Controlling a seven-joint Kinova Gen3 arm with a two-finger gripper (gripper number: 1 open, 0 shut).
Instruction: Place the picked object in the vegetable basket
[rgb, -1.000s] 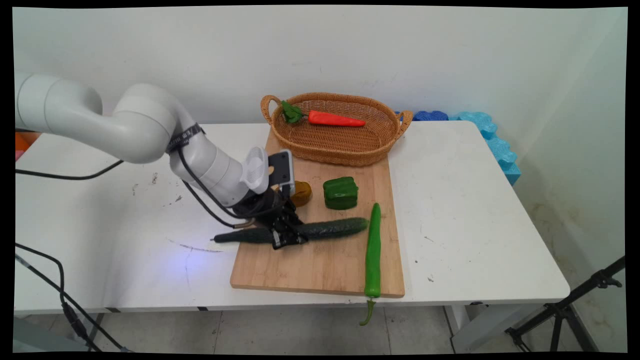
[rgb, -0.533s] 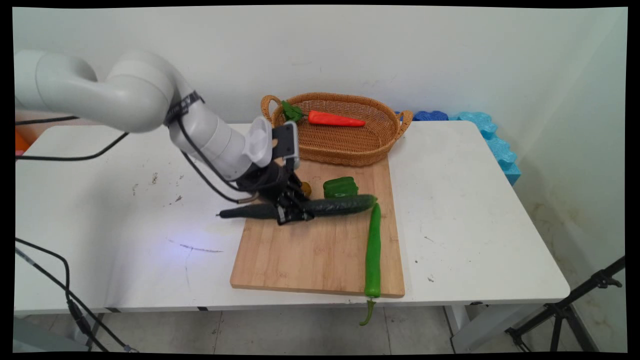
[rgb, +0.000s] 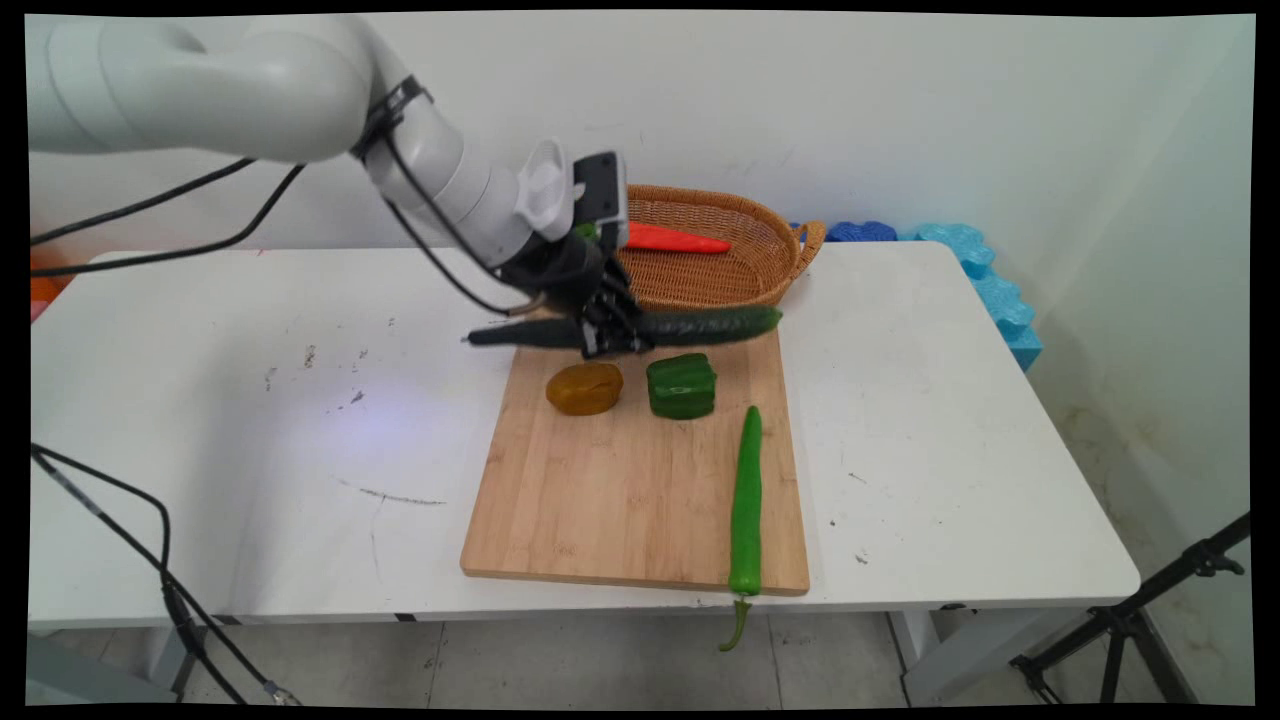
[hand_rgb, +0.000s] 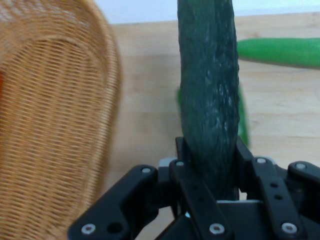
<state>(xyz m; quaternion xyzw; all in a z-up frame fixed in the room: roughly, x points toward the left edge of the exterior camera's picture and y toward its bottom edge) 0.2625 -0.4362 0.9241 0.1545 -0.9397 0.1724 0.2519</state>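
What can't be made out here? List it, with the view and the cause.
- Carrot: leafy end hidden by the arm, main view.
- Basket: left handle hidden by the arm, main view; cut off by the edge, hand view.
- Cucumber: far end cut off by the top edge, hand view; middle covered by the tool.

The gripper (hand_rgb: 207, 165) clamps a dark green cucumber (hand_rgb: 208, 85), which rises from between its fingers (hand_rgb: 186, 172) to the top edge. A wicker basket (hand_rgb: 55, 125) fills the left side. A wooden board (hand_rgb: 145, 105) lies below, with a green pepper (hand_rgb: 280, 51) at upper right.
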